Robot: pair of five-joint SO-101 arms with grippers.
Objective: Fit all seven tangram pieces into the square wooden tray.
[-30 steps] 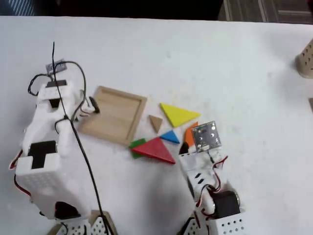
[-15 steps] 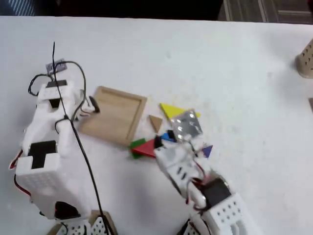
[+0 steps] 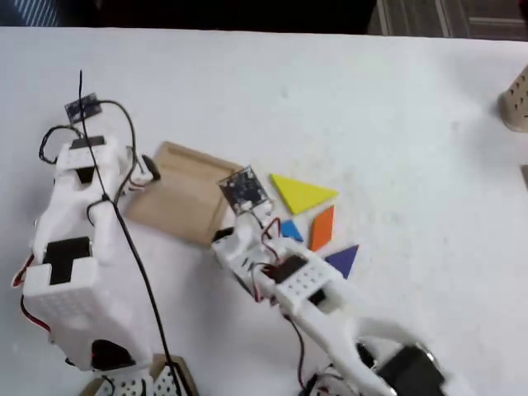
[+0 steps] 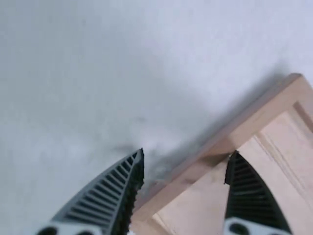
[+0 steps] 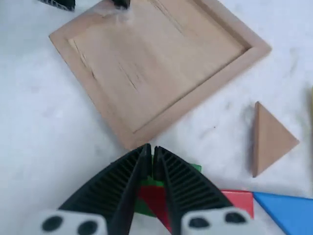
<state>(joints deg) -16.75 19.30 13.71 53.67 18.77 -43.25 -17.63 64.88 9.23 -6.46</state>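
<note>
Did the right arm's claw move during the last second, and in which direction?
Yes. Against the yellow triangle, which stayed put, the right claw went leftward in the high view, to the near corner of the wooden tray.

Widest passage: the white tabletop beyond the pieces and toward the high view's right, bounded by a beige perforated block at the edge. The square wooden tray showed bare floor, reachable from above. Its side by the left arm was taken by the left gripper, jaws apart astride the rim. The right arm lay across the near table up to the tray's near corner. The right gripper, jaws almost together, stood over a green flat piece and a red triangle. A small tan wooden triangle lay near the tray's side, a strip of table between. A yellow triangle, small blue triangle, orange parallelogram and purple triangle clustered beside that arm, with narrow gaps.
</note>
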